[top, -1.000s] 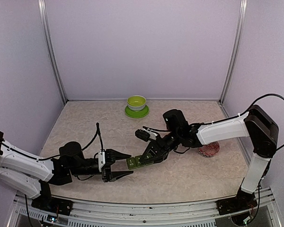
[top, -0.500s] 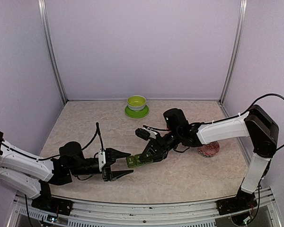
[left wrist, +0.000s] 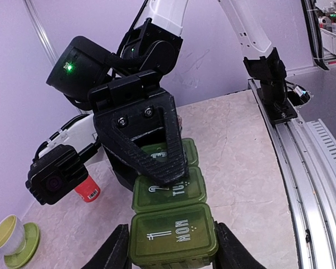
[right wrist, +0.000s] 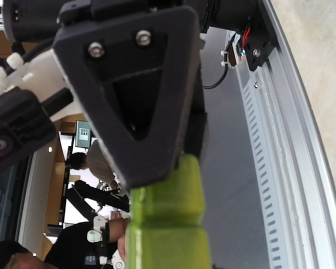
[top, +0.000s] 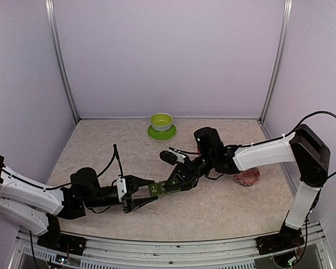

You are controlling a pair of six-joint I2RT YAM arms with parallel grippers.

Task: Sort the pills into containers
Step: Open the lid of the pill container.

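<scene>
The strip (top: 163, 188) of three joined dark green compartments hung off the surface (top: 101, 145), near the front and middle, held between the two arms. The right claw (top: 176, 182) was shut on it. In the left wrist view one black finger (left wrist: 148, 140) lay flat across the top of the far compartment and over part of the middle one. The finger beneath was hidden. The right wrist view showed the same finger over the green plastic with the rail and people in the room beyond.

The left claw (top: 152, 192) stood partly open around the strip's near end. Its two fingers (left wrist: 116, 252) lay against either side of the end compartment, which read "1 MON". The middle lid read "2 TUE", and the third label was covered. The two lids in view were closed, and no pills showed.

A red bottle (left wrist: 87, 189) stood on the surface behind the right claw. A lime-green bowl (top: 161, 121) on its saucer sat near the back wall, well apart from the strip. A red-and-white patterned bowl (top: 247, 177) sat to the right, partly behind the right arm.
</scene>
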